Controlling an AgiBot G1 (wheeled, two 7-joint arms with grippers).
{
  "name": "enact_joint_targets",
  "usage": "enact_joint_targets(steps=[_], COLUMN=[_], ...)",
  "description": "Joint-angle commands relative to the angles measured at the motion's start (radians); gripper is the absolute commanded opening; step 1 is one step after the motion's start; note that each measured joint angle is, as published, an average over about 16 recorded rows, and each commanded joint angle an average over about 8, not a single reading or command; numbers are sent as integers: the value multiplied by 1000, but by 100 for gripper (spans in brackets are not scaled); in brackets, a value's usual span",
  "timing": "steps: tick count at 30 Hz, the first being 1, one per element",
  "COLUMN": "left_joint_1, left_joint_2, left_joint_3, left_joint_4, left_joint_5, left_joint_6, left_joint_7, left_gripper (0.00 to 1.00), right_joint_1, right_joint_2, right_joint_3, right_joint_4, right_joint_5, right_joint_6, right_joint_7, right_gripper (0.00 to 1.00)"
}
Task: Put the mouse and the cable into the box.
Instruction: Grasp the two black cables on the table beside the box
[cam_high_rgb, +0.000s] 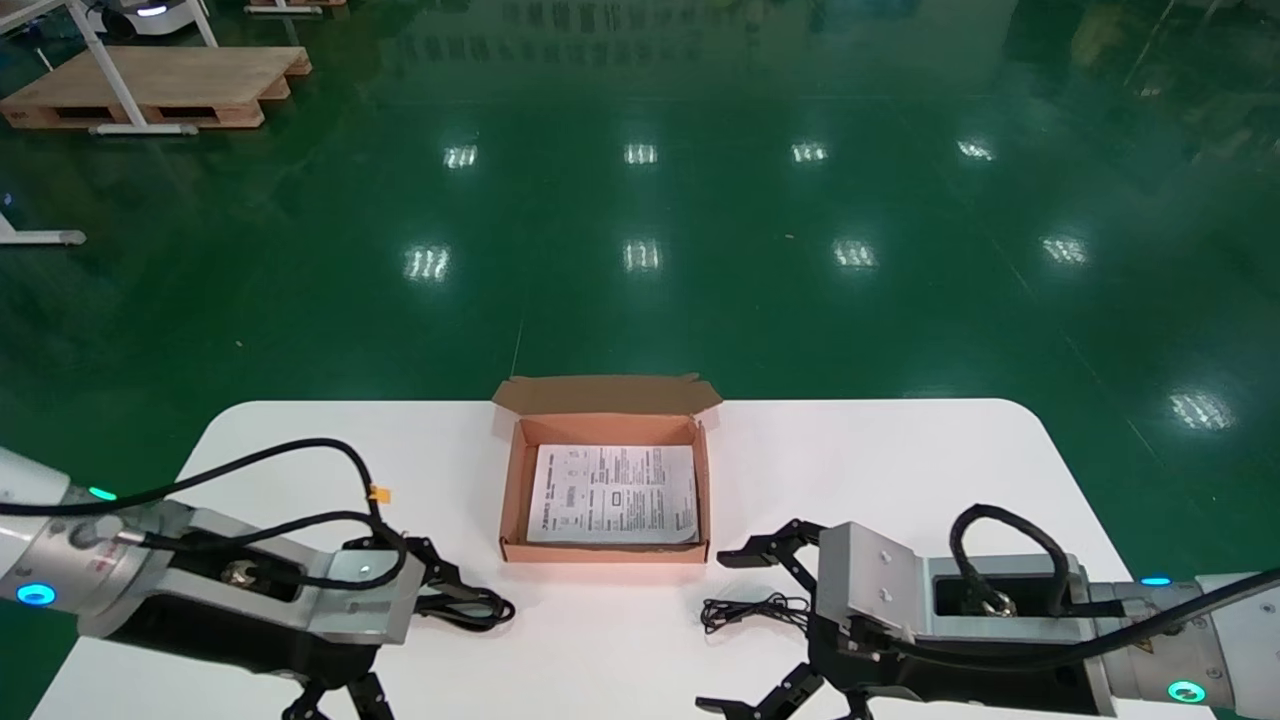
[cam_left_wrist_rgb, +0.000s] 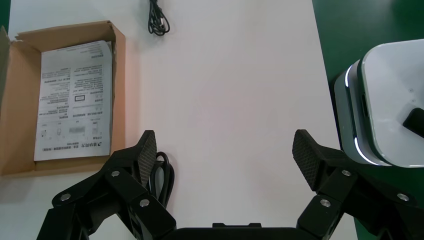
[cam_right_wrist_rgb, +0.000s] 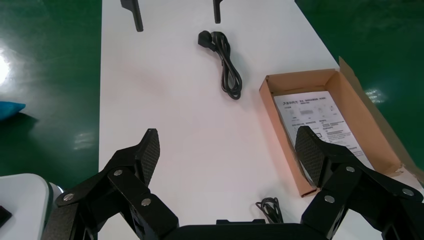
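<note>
An open cardboard box (cam_high_rgb: 513, 480) with a printed sheet (cam_high_rgb: 612, 495) in it sits mid-table. A thick black cable coil (cam_high_rgb: 472, 608) lies left of the box, well below the fingers (cam_left_wrist_rgb: 146, 157) of my open left gripper (cam_high_rgb: 415, 645) (cam_left_wrist_rgb: 225, 155). A thin black cable bundle (cam_high_rgb: 752, 612) (cam_right_wrist_rgb: 272, 210) lies in front of the box's right corner, well below the spread fingers of my open right gripper (cam_high_rgb: 745, 630) (cam_right_wrist_rgb: 227, 155). Neither gripper holds anything. I see no mouse in any view.
The white table (cam_high_rgb: 900, 470) is bare to the right and left of the box but for the cables. Its rounded far corners border green floor. A wooden pallet (cam_high_rgb: 160, 85) lies far off on the floor. The box's rear flap (cam_high_rgb: 605, 393) stands open.
</note>
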Motion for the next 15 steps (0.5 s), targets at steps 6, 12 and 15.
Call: enact_joint_targets(steps=[6, 12, 15], left_joint_1=[19, 55, 62], left_joint_2=[11, 88, 127], left_joint_3=[31, 78, 95], left_joint_4=[-14, 96, 171], left_joint_5=[72, 229, 279], left_joint_6=[-60, -242, -310], left_joint_7=[37, 126, 182], left_gripper=[100, 100, 100], right_joint_1=[-4, 21, 29], right_joint_2=[-5, -37, -38], right_joint_3=[-8, -27, -31], right_joint_4=[8, 40, 58], right_joint_5=[-19, -72, -84], right_joint_6=[10, 44, 48], right_joint_7=[7, 51, 69], right_gripper=[100, 100, 100])
